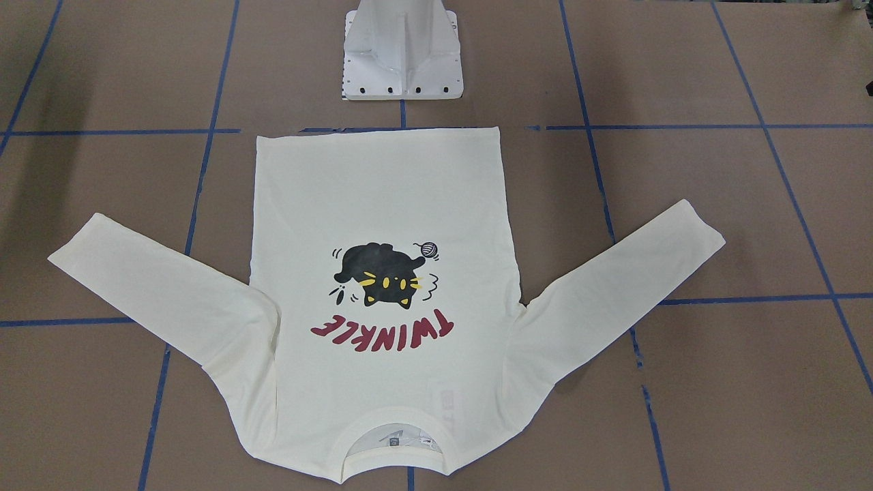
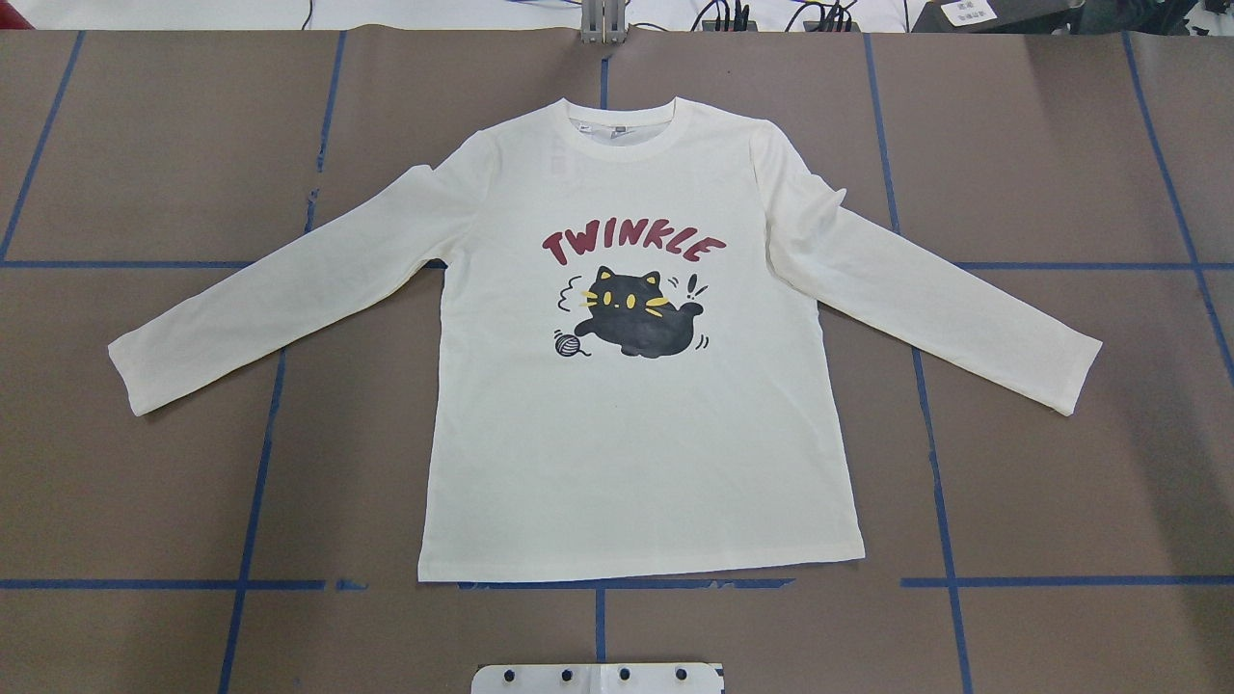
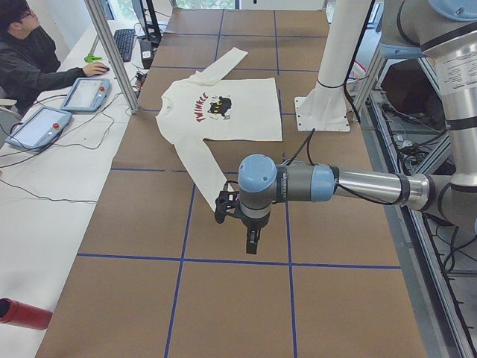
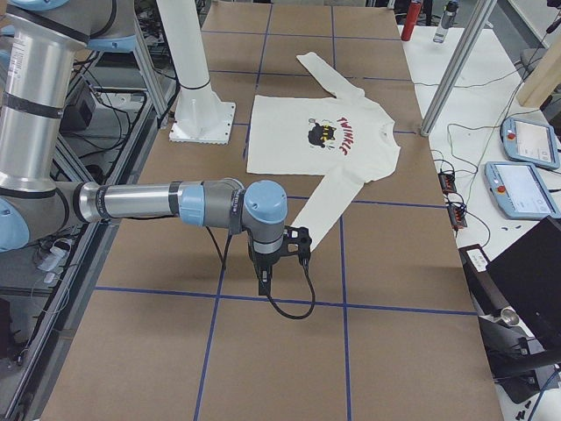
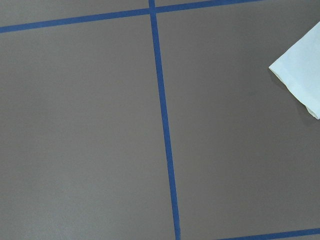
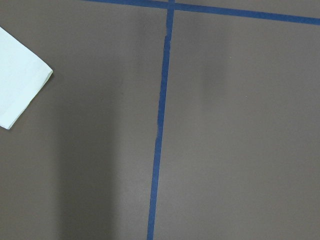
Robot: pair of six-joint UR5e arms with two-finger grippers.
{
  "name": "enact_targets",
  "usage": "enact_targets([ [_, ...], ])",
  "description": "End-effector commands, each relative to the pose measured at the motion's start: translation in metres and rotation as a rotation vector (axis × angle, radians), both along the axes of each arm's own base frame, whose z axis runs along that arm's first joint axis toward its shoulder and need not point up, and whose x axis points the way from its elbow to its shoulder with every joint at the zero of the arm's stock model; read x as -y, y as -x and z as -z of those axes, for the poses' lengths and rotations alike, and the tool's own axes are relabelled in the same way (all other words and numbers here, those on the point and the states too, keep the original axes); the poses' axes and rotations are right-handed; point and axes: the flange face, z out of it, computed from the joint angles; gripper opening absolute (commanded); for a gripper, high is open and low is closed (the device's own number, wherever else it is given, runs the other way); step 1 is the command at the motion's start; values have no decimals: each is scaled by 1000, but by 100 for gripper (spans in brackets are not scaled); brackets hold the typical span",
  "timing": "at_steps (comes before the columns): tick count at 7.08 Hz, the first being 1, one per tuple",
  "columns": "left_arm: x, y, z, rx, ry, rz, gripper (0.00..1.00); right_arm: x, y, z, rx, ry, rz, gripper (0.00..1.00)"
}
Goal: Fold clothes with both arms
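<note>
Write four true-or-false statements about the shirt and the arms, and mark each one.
1. The shirt lies flat with its print facing up. True.
2. The sleeves are folded across the chest. False: they stretch out to the sides.
3. The collar lies on the side far from the robot's base. True.
4. The left tool grips a cuff. False: it hangs over bare table, with the cuff off to one side.
</note>
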Motion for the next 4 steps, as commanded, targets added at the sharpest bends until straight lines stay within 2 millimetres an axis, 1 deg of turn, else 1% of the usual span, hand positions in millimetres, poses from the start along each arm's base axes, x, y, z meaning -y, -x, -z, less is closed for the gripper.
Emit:
enact_targets([
  [1,0,-1,0,-1,-9,-8,100,0,0,1,0,-2,0,100],
  [2,1,0,2,-1,-15,-7,100,1,0,5,2,-10,-1,100],
  [3,2,-1,4,-1,-22,-11,100,3,0,17,1,-35,-1,100],
  [4,8,-2,11,1,-68,-12,100,11,1,28,6,-58,-4,100],
])
